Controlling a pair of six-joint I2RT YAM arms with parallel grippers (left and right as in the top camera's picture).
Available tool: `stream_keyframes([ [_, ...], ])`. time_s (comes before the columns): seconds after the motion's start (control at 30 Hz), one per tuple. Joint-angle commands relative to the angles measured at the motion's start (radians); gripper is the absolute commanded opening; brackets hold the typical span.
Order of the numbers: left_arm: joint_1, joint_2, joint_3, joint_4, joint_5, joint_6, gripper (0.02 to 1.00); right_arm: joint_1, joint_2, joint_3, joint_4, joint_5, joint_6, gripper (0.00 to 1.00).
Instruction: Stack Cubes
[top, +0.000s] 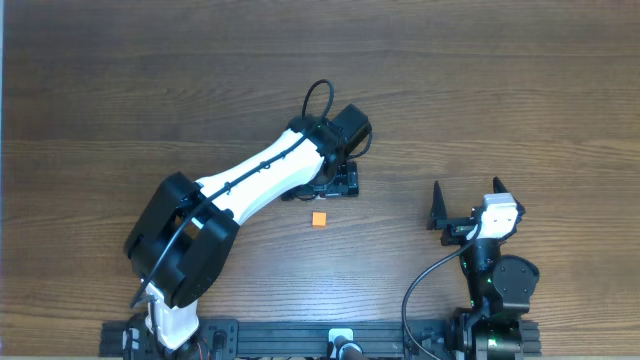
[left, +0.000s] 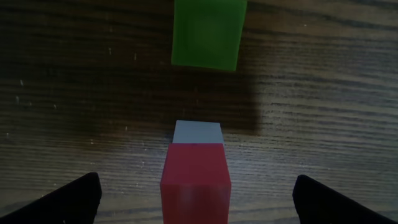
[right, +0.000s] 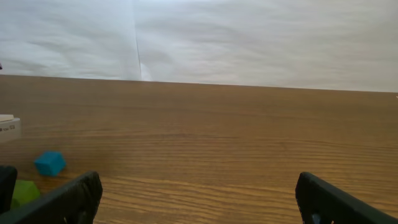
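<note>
Wooden table (top: 150, 80) of dark brown, fine-grained boards, seen from above and from both wrists. The left arm (top: 260, 170), white-shelled with black joints, reaches up past the table's middle. The left gripper (left: 197, 179) is spread wide and grips nothing, with its two dark wedge-shaped fingers (left: 68, 202) well clear on either side of the red cube (left: 195, 183). The red cube is smooth, matt and sharp-edged, and it sits on the grey cube between those fingers. A grey cube (left: 197, 132) shows as one pale face touching the red cube's far edge; it stands beneath the red one. Farther ahead, apart from both, lies the green cube (left: 208, 31), smooth-faced with slightly softened corners, and a broad shadow covers the wood between it and the grey face. In the top view the red cube looks small and orange just below the left gripper, and the arm's wrist blocks sight of the cubes beneath it. The right gripper (right: 197, 186) is low near its base at the table's right and is likewise wide open and empty. Its view looks across bare grain to a plain white wall (right: 249, 37). At that view's side stand a blue cube (right: 50, 163), the green cube near it, and a white, flat-sided object (right: 7, 127). Count: four cubes, one of each colour, and two grippers.
</note>
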Motion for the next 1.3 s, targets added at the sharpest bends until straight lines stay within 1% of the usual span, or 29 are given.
stream_keyframes([
  [0.03,-0.018,0.001,0.002,-0.006,0.033,0.004,0.998,0.005,-0.011,-0.008,-0.001,0.006,0.007,0.991],
  [0.27,-0.094,-0.112,-0.113,0.003,0.058,-0.082,0.993,0.005,-0.011,-0.008,-0.001,0.006,0.007,0.993],
  [0.37,-0.126,-0.119,-0.148,0.004,0.048,-0.101,0.996,0.005,-0.011,-0.008,-0.001,0.005,0.007,0.991],
  [0.47,-0.142,-0.119,-0.161,0.004,0.03,-0.113,0.972,0.005,-0.011,-0.008,-0.001,0.006,0.007,0.993],
  [0.73,-0.118,-0.118,-0.172,0.004,0.019,-0.127,0.875,0.005,-0.011,-0.008,-0.001,0.006,0.007,0.991],
  [1.1,-0.097,-0.108,-0.221,0.06,0.019,-0.126,0.818,0.005,-0.011,-0.008,-0.001,0.006,0.007,0.991],
  [1.23,-0.097,-0.089,-0.221,0.075,0.024,-0.124,0.759,0.005,-0.011,-0.008,-0.001,0.006,0.007,0.991],
  [1.3,-0.097,-0.082,-0.221,0.081,0.024,-0.124,0.711,0.005,-0.011,-0.008,-0.001,0.005,0.007,0.991],
])
